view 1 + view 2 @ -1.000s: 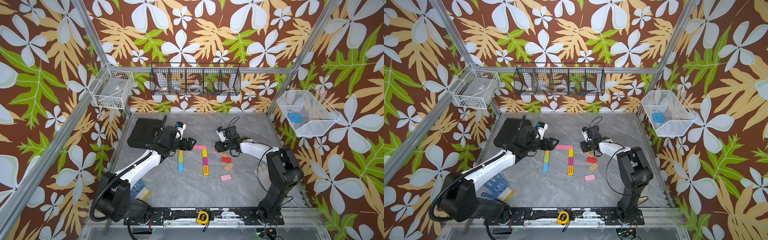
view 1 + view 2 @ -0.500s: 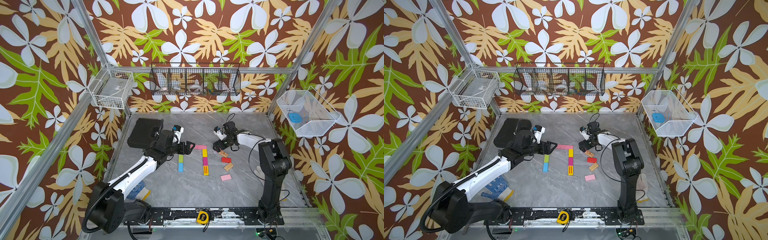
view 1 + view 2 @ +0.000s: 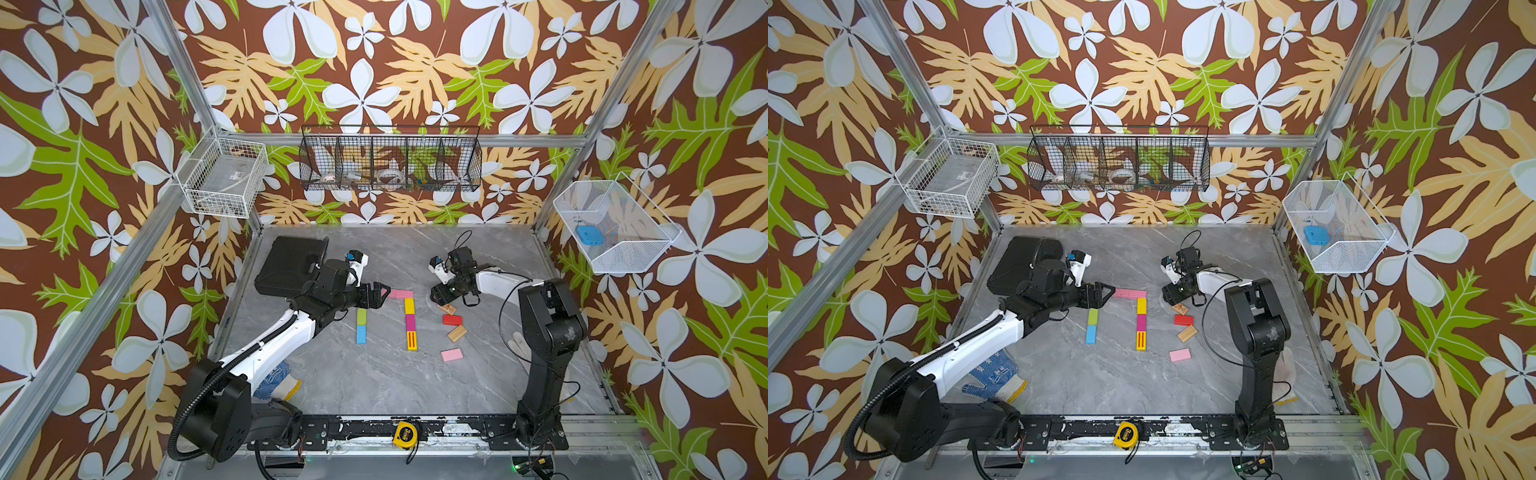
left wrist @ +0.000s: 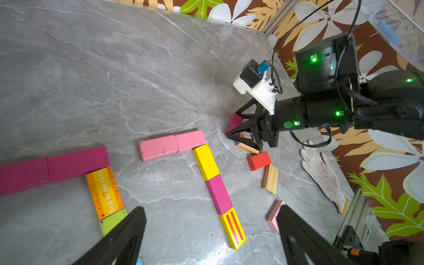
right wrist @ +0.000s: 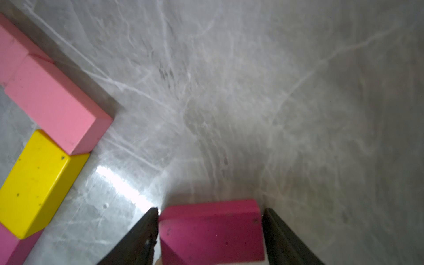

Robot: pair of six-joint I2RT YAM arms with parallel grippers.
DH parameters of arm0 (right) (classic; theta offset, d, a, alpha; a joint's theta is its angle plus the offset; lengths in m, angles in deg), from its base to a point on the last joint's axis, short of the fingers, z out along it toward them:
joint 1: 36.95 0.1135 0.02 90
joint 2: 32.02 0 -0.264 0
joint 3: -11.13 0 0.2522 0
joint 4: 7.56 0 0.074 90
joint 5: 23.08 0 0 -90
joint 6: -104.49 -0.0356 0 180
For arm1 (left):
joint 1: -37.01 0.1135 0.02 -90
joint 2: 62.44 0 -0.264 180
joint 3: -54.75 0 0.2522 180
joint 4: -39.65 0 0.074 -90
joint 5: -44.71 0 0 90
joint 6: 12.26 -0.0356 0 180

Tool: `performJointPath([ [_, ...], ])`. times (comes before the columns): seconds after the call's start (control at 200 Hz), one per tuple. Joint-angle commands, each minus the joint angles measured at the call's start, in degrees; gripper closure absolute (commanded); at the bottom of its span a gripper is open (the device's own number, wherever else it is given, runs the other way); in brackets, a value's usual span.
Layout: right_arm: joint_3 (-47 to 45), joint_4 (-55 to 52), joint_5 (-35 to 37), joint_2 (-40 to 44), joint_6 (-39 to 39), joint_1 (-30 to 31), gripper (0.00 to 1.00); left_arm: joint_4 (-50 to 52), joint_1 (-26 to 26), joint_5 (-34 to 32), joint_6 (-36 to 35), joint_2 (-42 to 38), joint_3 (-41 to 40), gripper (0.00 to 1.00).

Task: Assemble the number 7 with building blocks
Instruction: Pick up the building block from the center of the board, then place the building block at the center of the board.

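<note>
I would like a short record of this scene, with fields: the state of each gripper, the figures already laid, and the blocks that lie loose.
left gripper: open, holds nothing
right gripper: closing on magenta block
middle figure: pink bar with column of yellow, magenta, striped yellow from one end
other figure: magenta bar, then orange block, green block, blue block
loose: red block, wood block, pink block
</note>
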Motion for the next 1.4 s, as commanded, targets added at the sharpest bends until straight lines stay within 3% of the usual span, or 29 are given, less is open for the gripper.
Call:
performJointPath([
  [0.0, -2.04, -0.57, 1.66, 1.61, -4.38, 0.53, 0.35, -1.23, 0.07, -0.17, 0.50, -0.15, 0.19, 0.09],
  [0.065, -3.37, 0.51, 2.58, 2.68, -7.53, 0.74, 0.40, -1.98, 0.03, 0.29, 1.22, -0.46, -0.24, 0.09],
  [0.195, -6.86, 5.52, 3.89, 5.30, -17.82, 0.83, 0.42, -3.95, 0.07, 1.26, 2.85, -1.13, -1.56, 0.09],
  [0.44, -12.82, 15.92, 8.91, 9.06, -34.70, 2.19, 0.39, -5.53, 0.07, 1.95, 4.81, -1.95, -3.22, 0.09],
  [0.771, -12.60, 14.60, 16.11, 7.66, -40.04, 4.37, 0.37, -7.91, 0.07, 3.10, 5.77, -3.69, -4.92, 0.09],
  [1.391, -9.65, 12.04, 18.03, 5.93, -32.93, 6.60, 0.28, -7.87, 0.07, 3.00, 5.80, -3.21, -4.62, 0.08],
])
